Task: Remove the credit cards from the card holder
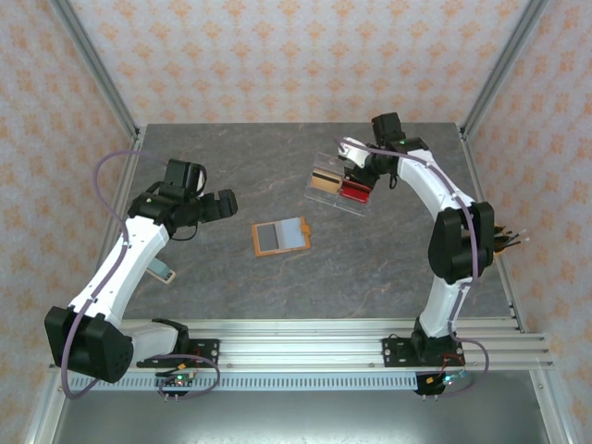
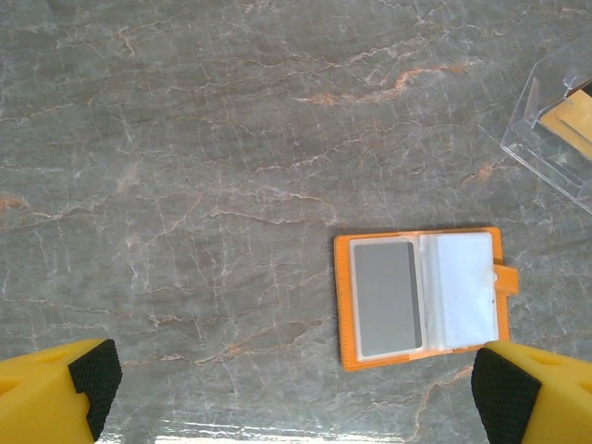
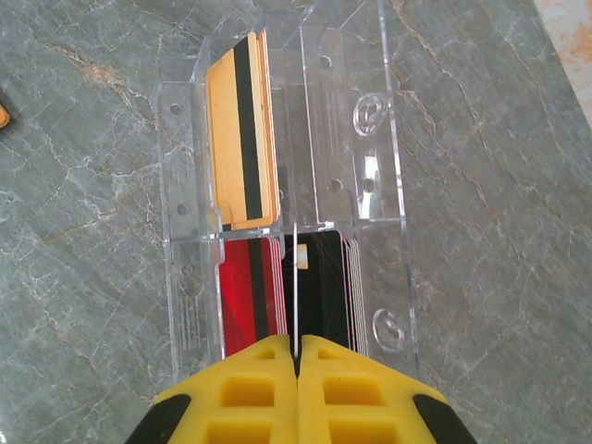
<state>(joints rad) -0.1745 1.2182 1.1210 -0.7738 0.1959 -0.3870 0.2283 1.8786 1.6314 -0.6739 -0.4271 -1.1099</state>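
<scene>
The wallet (image 1: 280,237) is laid open on the table (image 1: 388,268), a grey card (image 2: 387,298) showing in its sleeve. A thin card (image 3: 294,277) is pinched edge-on by the closed right gripper (image 3: 296,356) over the clear case (image 3: 379,139), apparently being taken out. The left gripper (image 2: 296,388) is held wide open and empty, ready near the wallet.

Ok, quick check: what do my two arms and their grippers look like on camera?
The left arm and right arm have white links, black joints and a purple cable each. The left gripper and right gripper have yellow fingers with black pads.
</scene>
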